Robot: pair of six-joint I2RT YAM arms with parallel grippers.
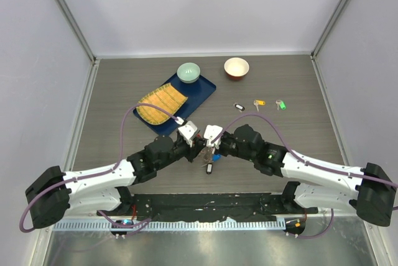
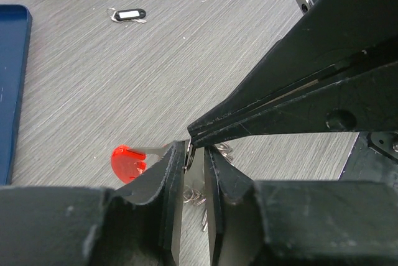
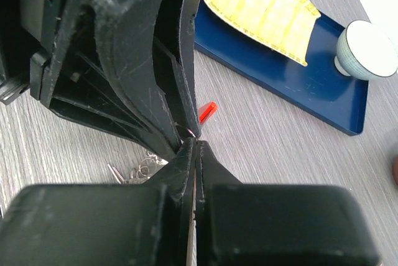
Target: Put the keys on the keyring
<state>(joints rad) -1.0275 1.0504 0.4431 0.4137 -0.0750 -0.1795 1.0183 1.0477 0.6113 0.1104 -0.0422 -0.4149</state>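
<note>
The keyring (image 1: 211, 159) hangs between my two grippers just above the table's near middle. Its silver ring (image 2: 189, 156) stands edge-on between my left gripper's (image 2: 194, 154) slightly parted fingers, lying against the left one. My right gripper (image 3: 196, 145) is shut, pinching that ring at its tips. A red tag (image 2: 127, 161) sticks out to the left, and loose silver rings (image 2: 196, 194) dangle below. The keys lie apart at the far right: black (image 1: 239, 106), yellow (image 1: 259, 102) and green (image 1: 281, 105).
A blue tray (image 1: 202, 92) at the back middle carries a yellow woven mat (image 1: 161, 104) and a pale green bowl (image 1: 188, 72). A white bowl with an orange outside (image 1: 236, 67) stands behind the keys. Grey walls enclose the table.
</note>
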